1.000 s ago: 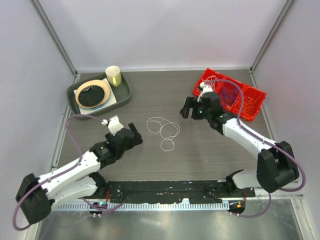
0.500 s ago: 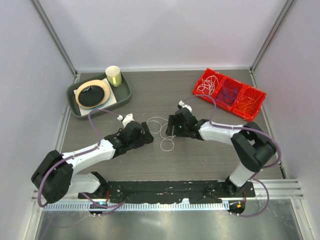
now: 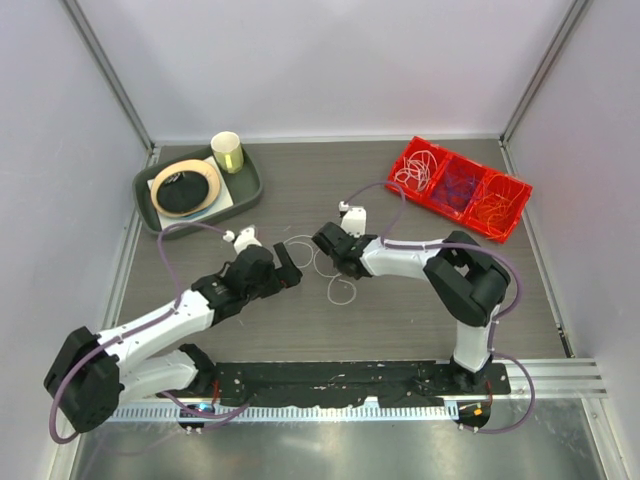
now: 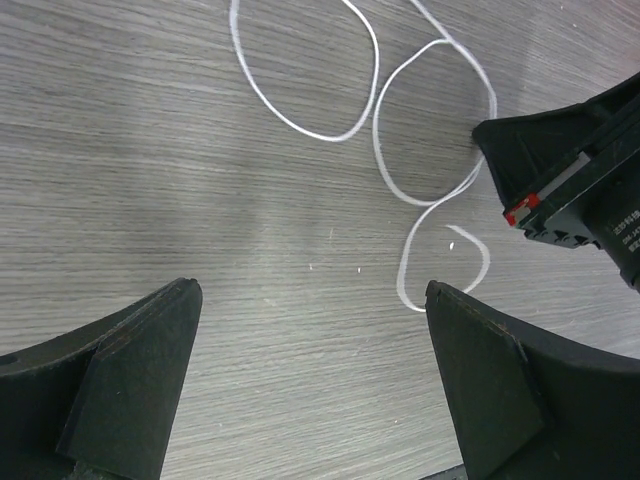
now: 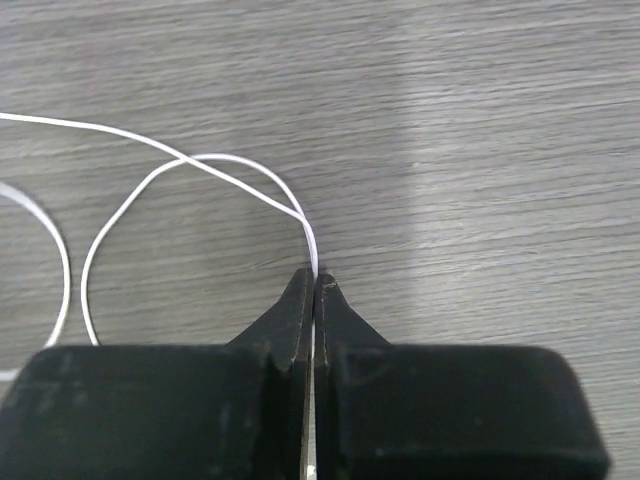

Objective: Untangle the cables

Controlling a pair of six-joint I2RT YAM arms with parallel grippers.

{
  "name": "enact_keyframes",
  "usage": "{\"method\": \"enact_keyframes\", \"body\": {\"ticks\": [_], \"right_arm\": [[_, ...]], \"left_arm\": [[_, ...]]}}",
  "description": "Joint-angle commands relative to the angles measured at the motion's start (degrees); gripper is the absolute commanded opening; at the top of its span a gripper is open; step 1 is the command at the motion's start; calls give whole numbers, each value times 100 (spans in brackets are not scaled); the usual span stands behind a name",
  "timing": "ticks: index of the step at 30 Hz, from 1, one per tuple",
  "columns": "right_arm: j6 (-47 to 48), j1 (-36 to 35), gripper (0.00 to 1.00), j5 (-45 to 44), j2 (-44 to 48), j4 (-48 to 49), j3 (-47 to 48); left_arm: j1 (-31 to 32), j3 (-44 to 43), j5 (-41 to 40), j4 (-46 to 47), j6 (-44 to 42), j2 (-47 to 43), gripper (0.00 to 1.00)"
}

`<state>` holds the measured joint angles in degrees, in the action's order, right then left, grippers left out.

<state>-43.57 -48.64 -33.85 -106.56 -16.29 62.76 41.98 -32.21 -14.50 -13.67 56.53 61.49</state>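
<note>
Now the right gripper [image 3: 327, 240] is clamped on the white cable [image 3: 332, 264]; in the right wrist view the strand [image 5: 310, 245] is seen running straight into the shut jaws of the gripper [image 5: 313, 285]. A second ago this arm was already left of the red bin [image 3: 520, 212], held higher; since then it has been shifted a little further left and lowered onto the cable's upper loops. The left gripper [image 3: 285, 265] has also been brought in from the far side, away from the bin, and is held wide open just beside the loops, nothing between its fingers [image 4: 310, 295]. The cable [image 4: 330, 137] is laid flat on the table in a few overlapping loops, well apart from the bin, and its upper loops have been dragged slightly by the pinch. Inside the bin, white, purple and orange cables are seen sorted into separate compartments. So the task is judged nearly done: this is probably the last loose cable, and a lift toward the bin is likely called for next. Slipping of the thin strand is the main risk.
</note>
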Motion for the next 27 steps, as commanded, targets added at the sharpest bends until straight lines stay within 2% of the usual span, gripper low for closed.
{"method": "enact_keyframes", "body": {"ticks": [1, 8, 10, 13, 16, 19, 27], "right_arm": [[14, 4, 1, -878, 108, -16, -18], [1613, -40, 1, -1361, 2164, 2215, -870], [2237, -14, 1, -1580, 2778, 2376, -985], [3055, 231, 1, -1730, 3193, 2351, -758], [3433, 609, 1, -1486, 3282, 2210, -371], [3574, 1277, 1, -1221, 3221, 2210, -28], [4120, 2516, 1, -905, 2247, 2263, 1578]], "left_arm": [[-14, 92, -97, -127, -72, -252, 100], [-14, 215, -193, -197, -107, -621, 100], [-14, 267, -255, -223, -107, -779, 100], [-14, 338, -299, -180, -90, -928, 100], [-14, 364, -316, -197, -81, -990, 100], [-23, 382, -404, -250, -46, -990, 100], [-14, 355, -457, -311, -72, -990, 100]]}}
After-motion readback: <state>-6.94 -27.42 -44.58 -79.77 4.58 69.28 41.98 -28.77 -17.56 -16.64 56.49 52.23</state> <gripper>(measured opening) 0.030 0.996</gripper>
